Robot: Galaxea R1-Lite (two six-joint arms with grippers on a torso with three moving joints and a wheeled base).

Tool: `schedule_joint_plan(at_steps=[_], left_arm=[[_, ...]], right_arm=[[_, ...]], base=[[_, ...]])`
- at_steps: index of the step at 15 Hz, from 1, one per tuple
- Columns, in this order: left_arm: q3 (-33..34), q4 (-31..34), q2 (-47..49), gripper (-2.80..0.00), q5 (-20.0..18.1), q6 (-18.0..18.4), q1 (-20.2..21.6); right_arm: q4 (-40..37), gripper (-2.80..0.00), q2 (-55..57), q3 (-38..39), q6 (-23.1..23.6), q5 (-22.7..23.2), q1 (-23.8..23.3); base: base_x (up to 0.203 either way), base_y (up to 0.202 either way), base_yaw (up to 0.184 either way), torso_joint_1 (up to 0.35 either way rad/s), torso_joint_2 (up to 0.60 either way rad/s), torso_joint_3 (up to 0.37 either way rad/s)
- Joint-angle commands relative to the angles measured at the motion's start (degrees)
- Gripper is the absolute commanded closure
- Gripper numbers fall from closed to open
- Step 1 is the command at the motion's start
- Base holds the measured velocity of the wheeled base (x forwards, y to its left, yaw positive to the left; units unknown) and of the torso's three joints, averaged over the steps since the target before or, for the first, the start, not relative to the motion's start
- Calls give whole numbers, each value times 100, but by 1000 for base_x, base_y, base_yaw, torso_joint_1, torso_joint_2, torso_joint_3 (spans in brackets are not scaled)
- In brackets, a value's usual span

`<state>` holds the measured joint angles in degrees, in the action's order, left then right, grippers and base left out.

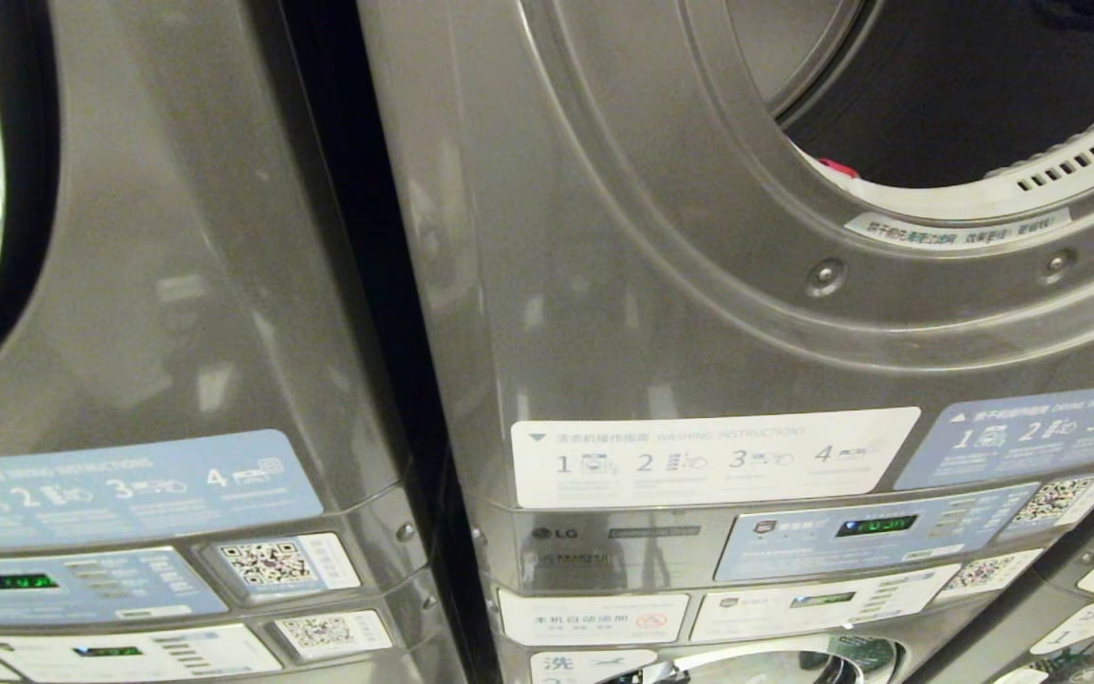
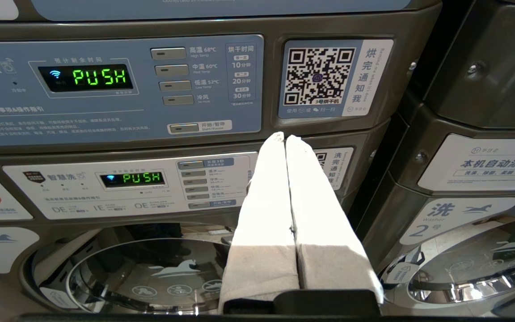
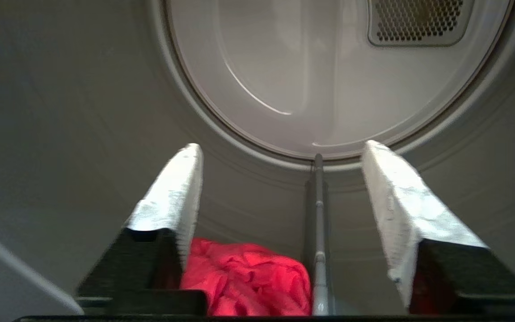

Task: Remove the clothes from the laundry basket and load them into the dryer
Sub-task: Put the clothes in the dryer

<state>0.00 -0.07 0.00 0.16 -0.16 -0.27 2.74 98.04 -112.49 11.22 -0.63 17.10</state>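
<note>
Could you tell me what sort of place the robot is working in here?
Most likely a self-service laundrette: stacked grey machines stand side by side, each with a QR code sticker for payment or alerts, numbered instruction labels and a "PUSH" display. Red clothes lie in the open dryer drum.

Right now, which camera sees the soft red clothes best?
The right wrist view: the soft red clothes lie in the dryer drum, below the open right gripper. The head view shows only a red sliver at the door rim; the left wrist view shows none.
</note>
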Motion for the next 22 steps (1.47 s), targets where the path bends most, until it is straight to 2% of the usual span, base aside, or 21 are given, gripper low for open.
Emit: schedule_joint_plan(at_steps=[1,2,3,7,11,15,22], left_arm=[[0,-1,0,0,2,-2,0],[0,-1,0,0,2,-2,0],[0,-1,0,0,2,-2,0],[0,-1,0,0,2,-2,0],[0,-1,0,0,2,-2,0],[0,-1,0,0,2,-2,0],[0,-1,0,0,2,6,0]], right_arm=[[-87,-280,-358,55,2,-12,71],[-252,-280,-688,229,-8,-44,174],[-390,0,-1055,497,-12,-75,282],[-635,0,-2566,2134,-9,-324,559],[-695,0,-4190,4561,18,-399,627],[-703,0,-5554,6850,37,-285,639],[-701,0,-6315,9427,8,391,640]], base=[[0,0,0,0,0,0],[0,0,0,0,0,0],[0,0,0,0,0,0],[0,0,0,0,0,0],[0,0,0,0,0,0],[0,0,0,0,0,0],[0,0,0,0,0,0]])
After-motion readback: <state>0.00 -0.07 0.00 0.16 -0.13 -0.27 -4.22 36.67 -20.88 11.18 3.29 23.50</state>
